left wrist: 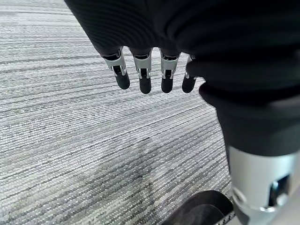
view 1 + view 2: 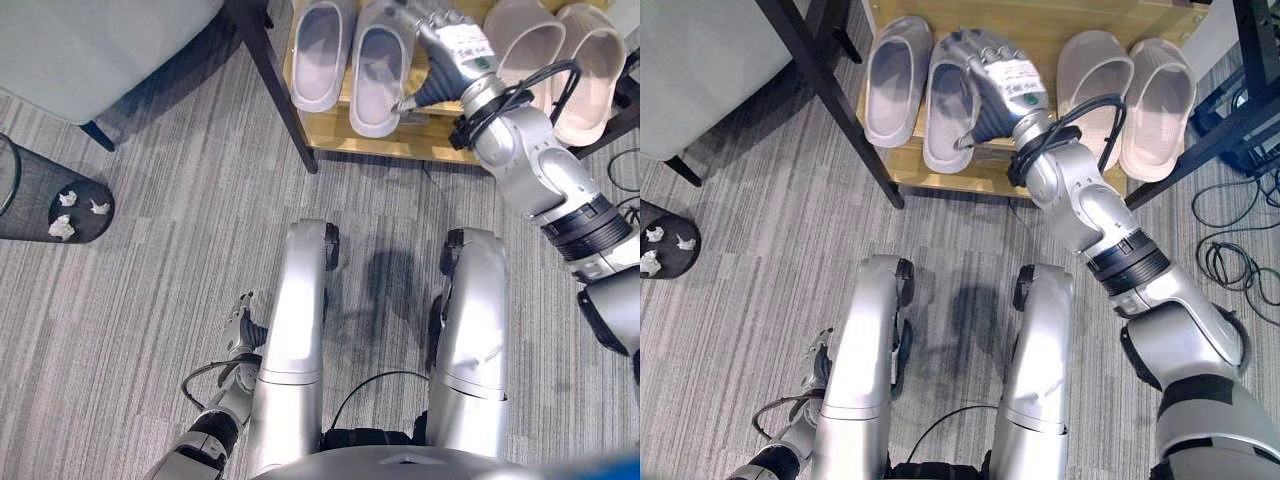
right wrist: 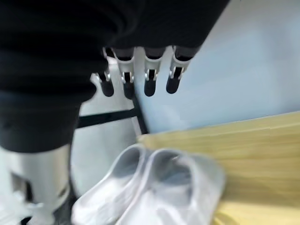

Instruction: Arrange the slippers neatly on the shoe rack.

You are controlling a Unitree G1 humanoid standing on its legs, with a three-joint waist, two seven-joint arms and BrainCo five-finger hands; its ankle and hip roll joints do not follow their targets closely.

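Four slippers lie on the wooden shelf (image 2: 1110, 185) of the shoe rack, all with toes pointing to the shelf's back edge. The grey pair sits toward the shelf's left end: the left grey slipper (image 2: 896, 80) lies well onto the board, and the right grey slipper (image 2: 948, 112) just beside it sits a little further out, its heel at or slightly over the front edge. The beige pair (image 2: 1127, 90) lies side by side toward the right end, heels also near the front edge.

The right hand (image 2: 995, 75) hangs over the gap between the two pairs, touching or nearly touching the inner side of the right grey slipper. In its own wrist view the fingers (image 3: 149, 83) hang straight down in a loose row, spread a little apart, gripping nothing, with the grey pair below them on the board. That open, flat posture suits nudging rather than lifting. By my reading, the hand is there to push the right grey slipper back and square it with its mate, since the uneven heels are what remains untidy.

The left hand (image 1: 154, 70) hangs low beside the robot over the striped carpet (image 2: 180, 260), fingers straight and slightly apart, empty; it looks idle because the rack lies on the other arm's side.

Off the rack's left, a black mesh bin (image 2: 50, 195) with crumpled paper stands on the carpet, well apart from the work.
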